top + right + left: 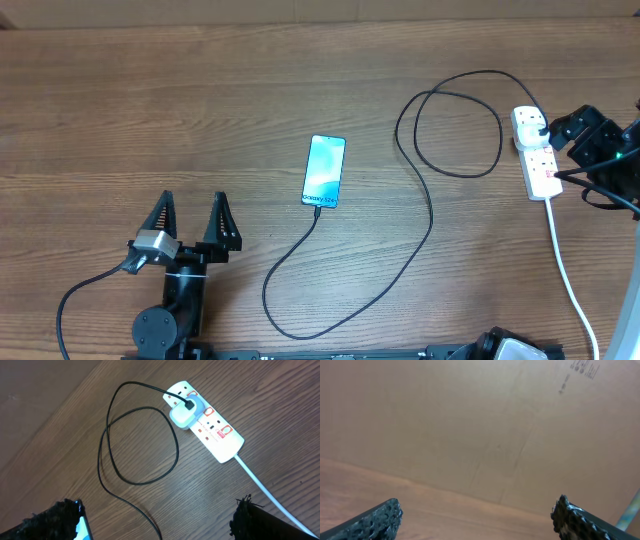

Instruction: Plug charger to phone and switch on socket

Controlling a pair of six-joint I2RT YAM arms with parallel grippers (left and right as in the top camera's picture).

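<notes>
The phone (pixel 324 172) lies flat mid-table with its light-blue screen lit; its corner shows in the right wrist view (pixel 80 527). The black charger cable (pixel 430 230) meets the phone's near end, loops across the table and ends in a plug (pixel 538 128) seated in the white socket strip (pixel 540 165). In the right wrist view the plug (pixel 185 412) sits in the strip (pixel 215 430) beside red switches. My right gripper (pixel 575 135) is high above the table, open and empty (pixel 157 520). My left gripper (pixel 190 225) is open and empty at the front left (pixel 477 522).
The strip's thick white cord (pixel 570 270) runs toward the front right edge. The charger cable forms a loop (pixel 455 130) left of the strip. The left wrist view shows only a beige cardboard wall (pixel 485 425) beyond the wooden table.
</notes>
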